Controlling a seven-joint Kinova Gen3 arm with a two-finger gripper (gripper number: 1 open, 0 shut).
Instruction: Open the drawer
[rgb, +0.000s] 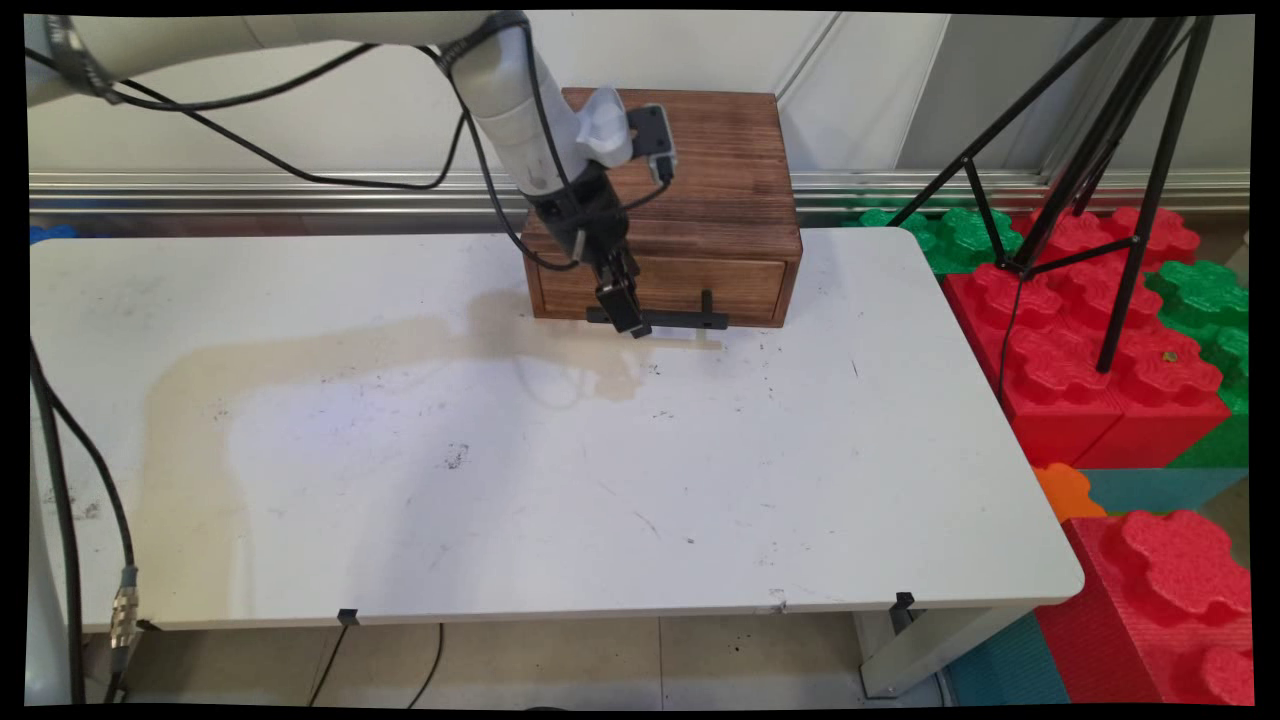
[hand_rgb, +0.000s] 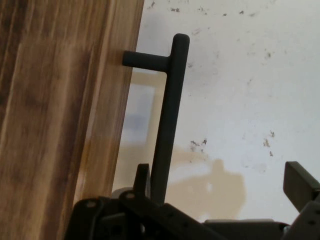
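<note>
The long black bar handle (rgb: 690, 319) (hand_rgb: 167, 125) is being straddled by the black two-finger claw (rgb: 625, 310) (hand_rgb: 220, 180), near the bar's left end in the main view. The claw is being held wide open: in the hand view one finger (hand_rgb: 142, 177) is seen just beside the bar, whether touching it cannot be told, while the other finger (hand_rgb: 300, 185) is being kept well apart from it, so nothing is being gripped. The handle is being carried on short posts by the drawer front (rgb: 700, 285) of the dark brown wooden box (rgb: 700, 180) (hand_rgb: 50, 100), which is standing directly behind the claw at the far edge of the white scuffed table (rgb: 500, 480) (hand_rgb: 240, 75). The drawer is being shown closed, flush with the box. A pale beige stain (rgb: 190, 420) is being seen on the tabletop, running from under the claw away to its left and toward the near edge. Well off to the claw's right, beyond the table, a black tripod (rgb: 1100, 150) is being supported on big red foam blocks (rgb: 1100, 380), with green foam blocks (rgb: 1200, 290) beside them.
</note>
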